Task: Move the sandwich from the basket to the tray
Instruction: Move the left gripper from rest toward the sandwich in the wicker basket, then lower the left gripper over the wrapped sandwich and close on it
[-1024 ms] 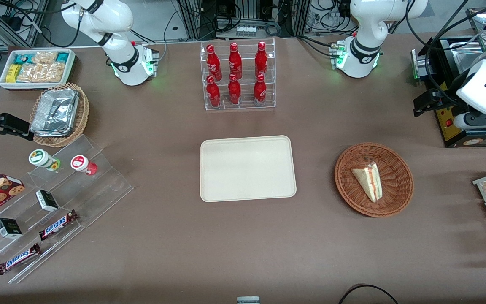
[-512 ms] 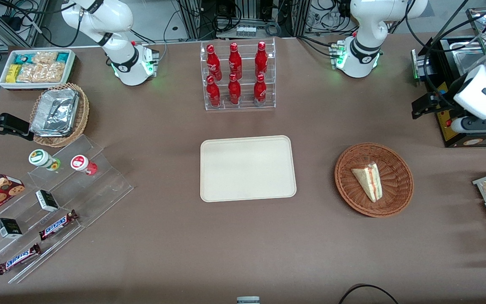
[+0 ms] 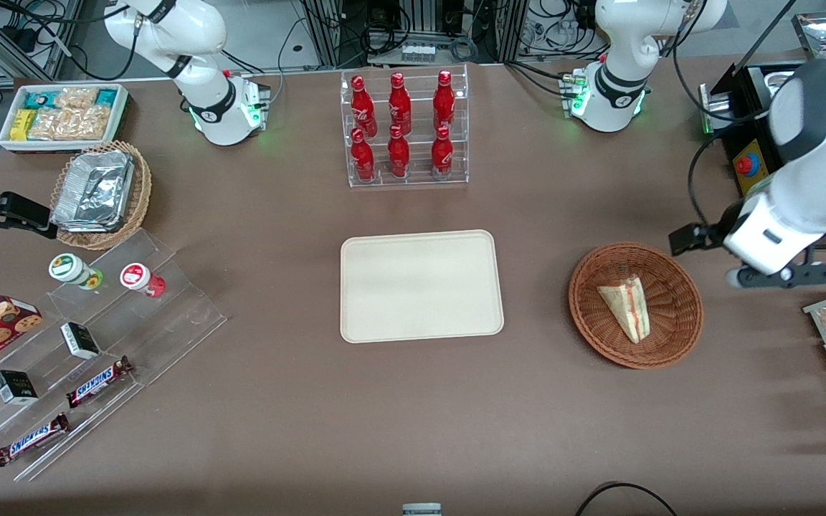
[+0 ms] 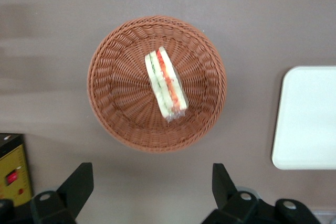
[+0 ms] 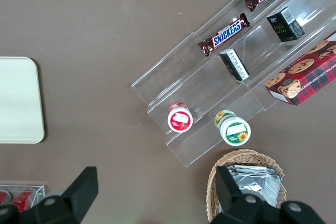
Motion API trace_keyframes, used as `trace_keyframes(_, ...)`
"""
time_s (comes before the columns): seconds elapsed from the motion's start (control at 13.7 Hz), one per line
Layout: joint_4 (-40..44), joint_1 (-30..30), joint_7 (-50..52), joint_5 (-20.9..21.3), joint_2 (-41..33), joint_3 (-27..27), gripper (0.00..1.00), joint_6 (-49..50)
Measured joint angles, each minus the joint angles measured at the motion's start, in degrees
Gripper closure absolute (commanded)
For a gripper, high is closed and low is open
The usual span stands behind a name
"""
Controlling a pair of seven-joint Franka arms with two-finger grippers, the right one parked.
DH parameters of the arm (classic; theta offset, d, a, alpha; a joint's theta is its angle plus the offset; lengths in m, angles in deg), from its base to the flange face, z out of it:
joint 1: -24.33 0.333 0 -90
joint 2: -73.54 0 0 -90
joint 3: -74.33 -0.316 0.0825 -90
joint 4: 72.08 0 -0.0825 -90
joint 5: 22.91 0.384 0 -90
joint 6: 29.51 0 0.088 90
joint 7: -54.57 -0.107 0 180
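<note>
The sandwich (image 3: 627, 307) is seen lying in the basket (image 3: 678, 333), at the right of centre of the front view, its pointed end turned toward the front camera and its red and green filling visible along one edge. In the left wrist view the same sandwich (image 4: 165, 84) is shown resting near the middle of the basket (image 4: 118, 114), with nothing touching it.

The gripper (image 4: 152, 187) is held high above the basket. Its two dark fingers (image 4: 79, 184) are spread wide apart (though less than the sandwich is long), and nothing is held between them. In the front view the gripper (image 3: 736, 258) is visible at the end of the white arm, which enters from the right edge of the frame.

The tray (image 3: 421, 285) is placed flat at the centre of the front view, well apart from the basket, and no object is seen on it. A corner of the tray (image 4: 307, 119) is also caught in the left wrist view.

A clear rack of red bottles (image 3: 400, 129) is set at the upper centre of the front view, farther from the camera than the tray.
</note>
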Motion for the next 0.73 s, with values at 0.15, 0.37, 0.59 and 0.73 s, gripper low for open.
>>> trace_keyframes(0.15, -6.23, -0.21, 3.43, 0.0, 0.24, 0.07, 0.0, -8.15)
trace_keyframes(0.37, -14.36, -0.26, 8.35, 0.01, 0.41, 0.15, 0.0, -18.77)
trace_keyframes(0.59, -19.46, -0.3, 10.11, 0.01, 0.64, 0.17, 0.0, -24.92)
trace_keyframes(0.73, -22.36, -0.38, 10.72, 0.01, 1.16, 0.2, 0.0, -29.34)
